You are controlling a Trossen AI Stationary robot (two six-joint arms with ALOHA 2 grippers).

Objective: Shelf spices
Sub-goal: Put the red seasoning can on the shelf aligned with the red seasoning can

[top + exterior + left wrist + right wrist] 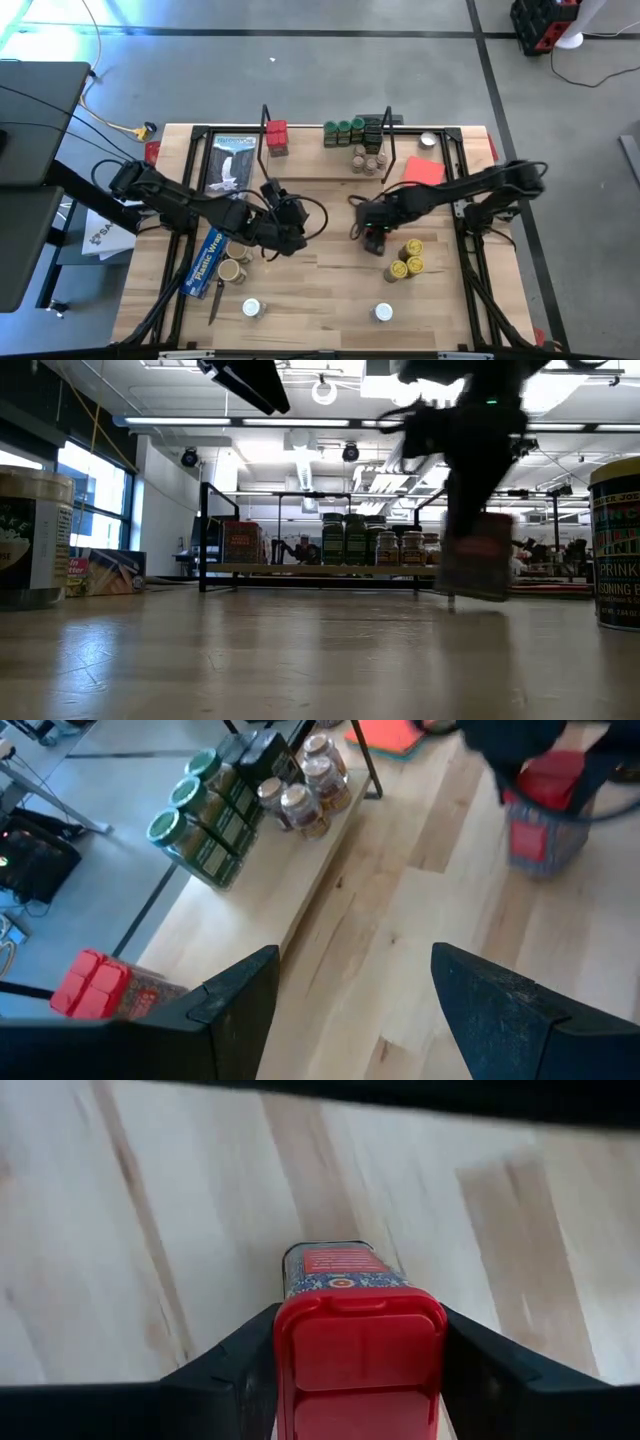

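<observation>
**Between the right jaws: red tin being gripped, setting down on the worktop comes next**

Between the right gripper's (358, 1355) two dark fingers sits a boxy red-lidded spice tin (358, 1350) with a patterned body, held just above the light-wood worktop (150, 1230). Right wrist view shows a finger hard against each side of the lid, no visible gap; jaws narrowed onto the tin, so I'd call it held. High view puts this right gripper (374, 232) mid-worktop, with a cluster of yellow-lidded round jars (407, 258) just beside it on the side away from the shelf.

Step in hand, as I judge it: moving one tin for the light-wood shelf board with black wire uprights (310, 160). That shelf is well ahead of the right jaws, across bare worktop. It already carries one red tin (277, 137), a row of green-lidded jars (343, 131) and small tan-lidded jars (368, 160).

Left gripper (350, 990): jaws wide, nothing between them, hanging over bare worktop, pointing at the shelf. A long blue plastic-wrap box (208, 257) lies just beside it.

Next move calls for: setting the tin down mid-worktop, nearer the left gripper, and letting go. Low view is blurred but shows the tin off the worktop.
</observation>
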